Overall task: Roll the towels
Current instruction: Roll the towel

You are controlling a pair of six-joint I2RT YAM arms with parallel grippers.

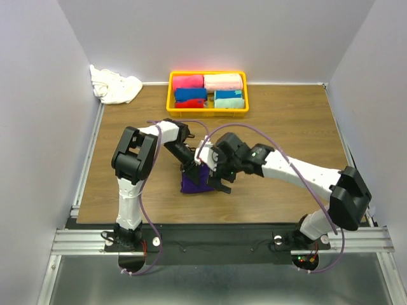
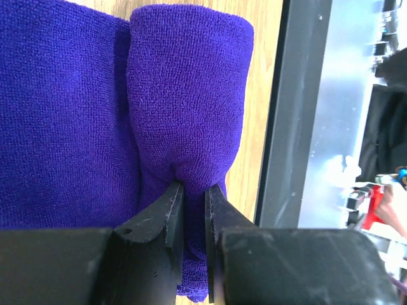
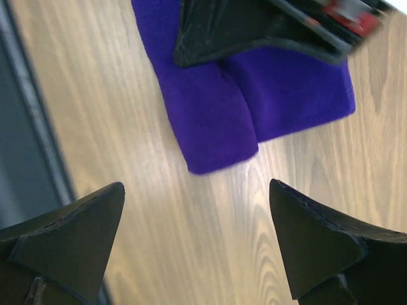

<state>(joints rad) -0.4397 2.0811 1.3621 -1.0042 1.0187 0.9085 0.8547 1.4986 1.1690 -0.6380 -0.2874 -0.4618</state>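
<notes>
A purple towel (image 1: 194, 183) lies partly rolled on the wooden table near its front middle. My left gripper (image 1: 189, 166) is shut on the rolled part of the purple towel (image 2: 184, 114), pinching the cloth between its fingers (image 2: 170, 216). My right gripper (image 1: 222, 184) is open and empty, held just right of the towel above the table. In the right wrist view the purple towel (image 3: 216, 121) lies beyond the spread fingertips (image 3: 82, 222), with the left gripper's black body over it.
A yellow basket (image 1: 170, 95) at the back holds several rolled towels in red, pink, blue and teal. A crumpled white towel (image 1: 114, 86) lies in the back left corner. The metal front rail (image 1: 222, 238) runs along the near edge.
</notes>
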